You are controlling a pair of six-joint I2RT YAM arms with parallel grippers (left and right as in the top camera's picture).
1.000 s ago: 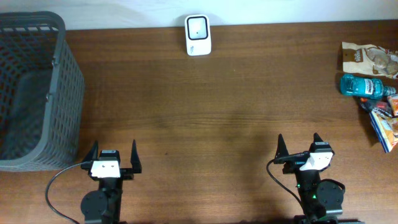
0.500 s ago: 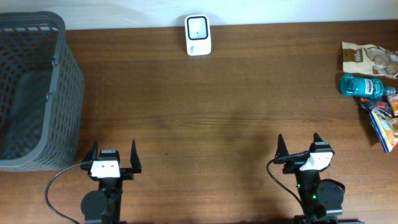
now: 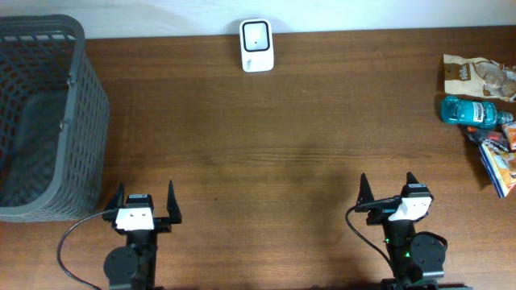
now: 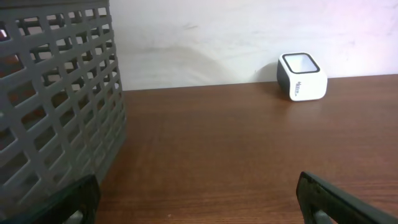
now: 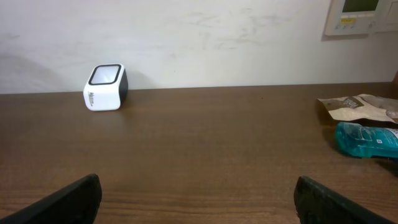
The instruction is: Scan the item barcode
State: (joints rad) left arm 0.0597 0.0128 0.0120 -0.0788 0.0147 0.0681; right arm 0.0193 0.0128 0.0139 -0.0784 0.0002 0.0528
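Overhead, left claw (image 3: 146,193) and right claw (image 3: 387,184) sit spread and empty at the near edge of the brown wooden desk (image 3: 282,145), seemingly parked, while the teal plastic bottle (image 3: 472,111) lies far right, well apart from the white box scanner (image 3: 257,35).

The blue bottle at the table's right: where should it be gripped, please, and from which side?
Probably from above with the right gripper, closing across the labelled middle of the blue bottle: it lies on its side, with packets crowding its cap end.
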